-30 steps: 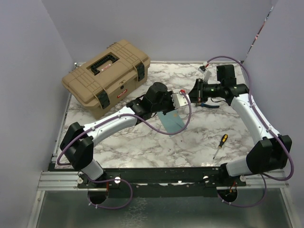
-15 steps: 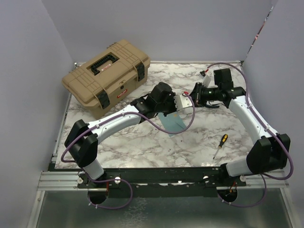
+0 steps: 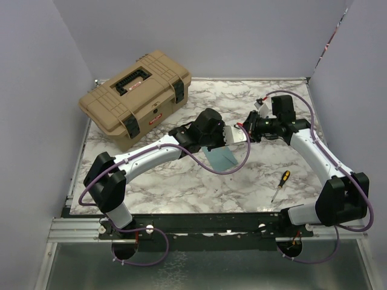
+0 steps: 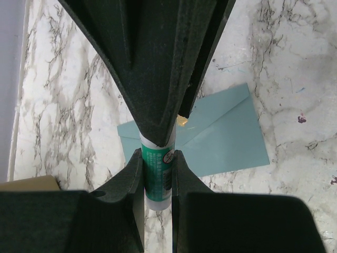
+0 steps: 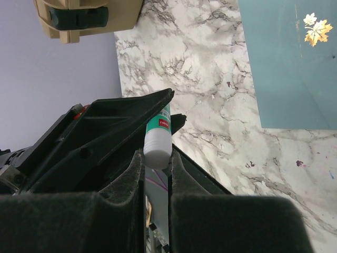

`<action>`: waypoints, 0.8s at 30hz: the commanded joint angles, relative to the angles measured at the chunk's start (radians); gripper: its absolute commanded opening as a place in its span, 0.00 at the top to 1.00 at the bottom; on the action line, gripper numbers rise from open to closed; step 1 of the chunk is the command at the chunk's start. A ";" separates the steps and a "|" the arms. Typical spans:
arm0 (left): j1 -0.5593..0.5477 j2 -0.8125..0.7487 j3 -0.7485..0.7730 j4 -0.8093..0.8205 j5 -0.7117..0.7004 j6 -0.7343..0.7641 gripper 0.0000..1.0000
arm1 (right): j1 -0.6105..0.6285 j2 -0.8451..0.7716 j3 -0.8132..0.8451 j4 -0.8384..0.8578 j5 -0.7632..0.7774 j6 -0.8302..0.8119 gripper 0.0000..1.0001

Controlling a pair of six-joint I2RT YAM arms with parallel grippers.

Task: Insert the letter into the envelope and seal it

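The left gripper [image 4: 157,182] and right gripper [image 5: 157,176] are both clamping nearly closed on one glue stick [image 5: 157,145], the envelope [image 3: 222,158] lying at seven o'clock.

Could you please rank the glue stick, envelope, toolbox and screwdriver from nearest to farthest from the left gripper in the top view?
1. glue stick, clamped in the left gripper itself.
2. envelope, lying flat just toward the arm bases.
3. toolbox, back left, and screwdriver, front right: too close to call.
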 commanded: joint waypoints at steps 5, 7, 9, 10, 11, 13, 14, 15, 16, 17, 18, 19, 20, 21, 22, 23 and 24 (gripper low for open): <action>-0.081 -0.052 0.059 0.433 0.248 0.008 1.00 | 0.063 0.023 -0.055 0.000 -0.051 0.059 1.00; -0.085 -0.052 0.053 0.447 0.268 0.001 1.00 | 0.067 0.030 -0.056 0.001 -0.054 0.060 1.00; -0.085 -0.053 0.051 0.455 0.281 -0.004 1.00 | 0.070 0.038 -0.058 -0.006 -0.051 0.061 1.00; -0.085 -0.054 0.052 0.460 0.286 -0.009 1.00 | 0.072 0.042 -0.057 -0.010 -0.045 0.060 1.00; -0.085 -0.053 0.054 0.465 0.295 -0.013 1.00 | 0.075 0.045 -0.056 -0.016 -0.038 0.060 1.00; -0.087 -0.046 0.062 0.472 0.311 -0.021 1.00 | 0.085 0.061 -0.047 -0.024 -0.026 0.059 1.00; -0.087 -0.043 0.064 0.480 0.314 -0.025 1.00 | 0.093 0.069 -0.042 -0.031 -0.021 0.056 1.00; -0.087 -0.041 0.065 0.487 0.310 -0.026 1.00 | 0.100 0.077 -0.037 -0.036 -0.018 0.054 1.00; -0.086 -0.039 0.066 0.491 0.310 -0.025 1.00 | 0.103 0.082 -0.036 -0.038 -0.015 0.055 1.00; -0.087 -0.040 0.067 0.495 0.314 -0.023 1.00 | 0.103 0.085 -0.040 -0.035 -0.018 0.058 1.00; -0.087 -0.041 0.069 0.499 0.321 -0.022 1.00 | 0.106 0.087 -0.047 -0.024 -0.025 0.062 1.00; -0.087 -0.039 0.071 0.504 0.326 -0.022 1.00 | 0.106 0.090 -0.054 -0.016 -0.032 0.066 1.00; -0.087 -0.039 0.076 0.505 0.330 -0.022 1.00 | 0.106 0.092 -0.057 -0.009 -0.039 0.069 1.00; -0.087 -0.038 0.078 0.508 0.335 -0.024 1.00 | 0.107 0.095 -0.060 0.001 -0.048 0.075 1.00; -0.087 -0.039 0.080 0.515 0.347 -0.033 1.00 | 0.107 0.100 -0.061 0.013 -0.057 0.081 1.00; -0.087 -0.039 0.079 0.527 0.367 -0.048 1.00 | 0.108 0.100 -0.063 0.033 -0.074 0.089 1.00; -0.087 -0.040 0.073 0.550 0.388 -0.077 1.00 | 0.107 0.099 -0.069 0.059 -0.091 0.103 1.00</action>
